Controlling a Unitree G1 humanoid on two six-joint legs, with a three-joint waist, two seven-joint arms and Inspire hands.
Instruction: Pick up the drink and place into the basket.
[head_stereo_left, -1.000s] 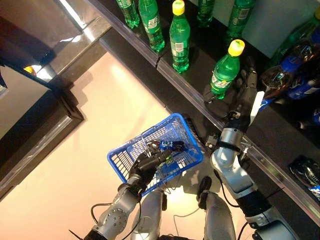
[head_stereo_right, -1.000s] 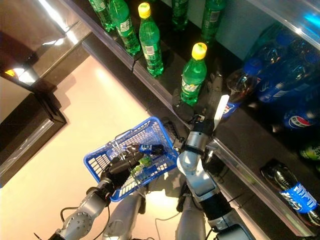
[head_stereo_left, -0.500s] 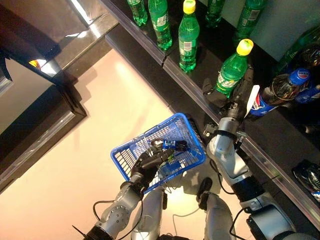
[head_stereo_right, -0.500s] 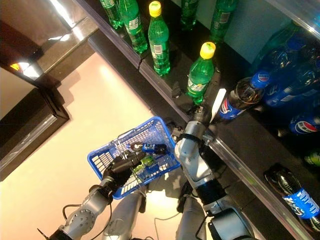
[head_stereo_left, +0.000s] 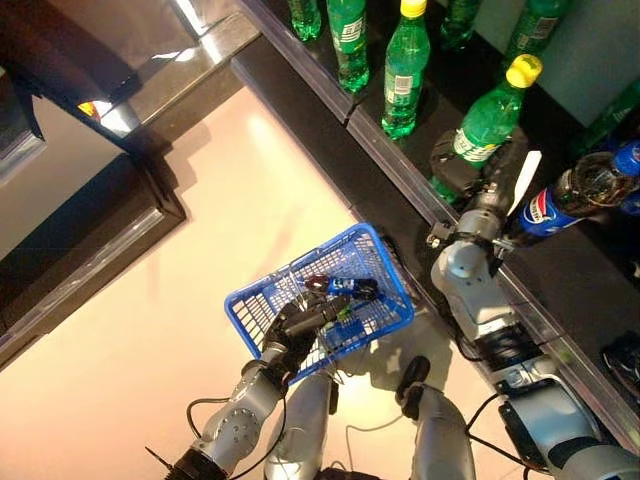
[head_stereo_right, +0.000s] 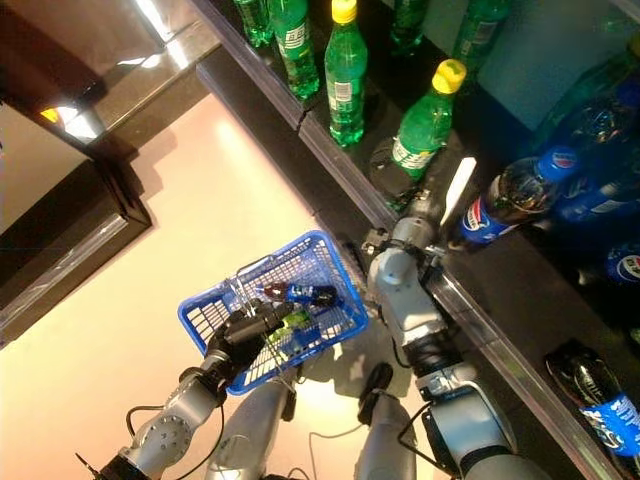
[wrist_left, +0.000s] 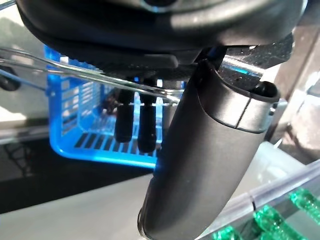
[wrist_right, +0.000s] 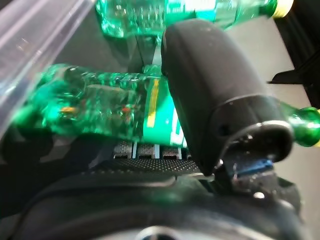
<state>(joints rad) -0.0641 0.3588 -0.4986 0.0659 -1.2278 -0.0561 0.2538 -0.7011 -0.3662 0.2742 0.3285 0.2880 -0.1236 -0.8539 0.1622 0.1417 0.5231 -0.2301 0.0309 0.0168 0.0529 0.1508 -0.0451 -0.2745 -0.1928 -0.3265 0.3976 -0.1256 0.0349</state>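
Along the upper right of the frame runs the dark shelf (head_stereo_left: 400, 175), carrying a row of green bottles and, farther right, dark cola bottles with blue labels (head_stereo_left: 585, 190). Since the picture of one second ago the whole view has shifted, so the camera has moved; against the shelf itself, the bottle at the right hand has tipped, while the others stand as before. Below the shelf, at lower centre, the blue basket (head_stereo_left: 255, 305) hangs over the pale floor (head_stereo_left: 200, 200), already holding a dark bottle with a blue label (head_stereo_left: 342, 287) that lies on its side.

Right hand (head_stereo_left: 490, 185): it has stayed at the yellow-capped green bottle (head_stereo_left: 484, 115), the drink of the task, which is tilted at the shelf at upper right, not yet lifted. In the right wrist view the thumb (wrist_right: 220, 95) lies across the bottle's label (wrist_right: 162, 117) with the green body against the palm, so the hand reads as closing around the bottle.

Left hand (head_stereo_left: 295, 325): fingers (wrist_left: 132, 122) curled over the basket's wire handle (wrist_left: 90, 77), holding the basket as it did a second ago.

Judgement: the grasp was still closing over the last second; the lift off the shelf and the carry down to the basket remain.
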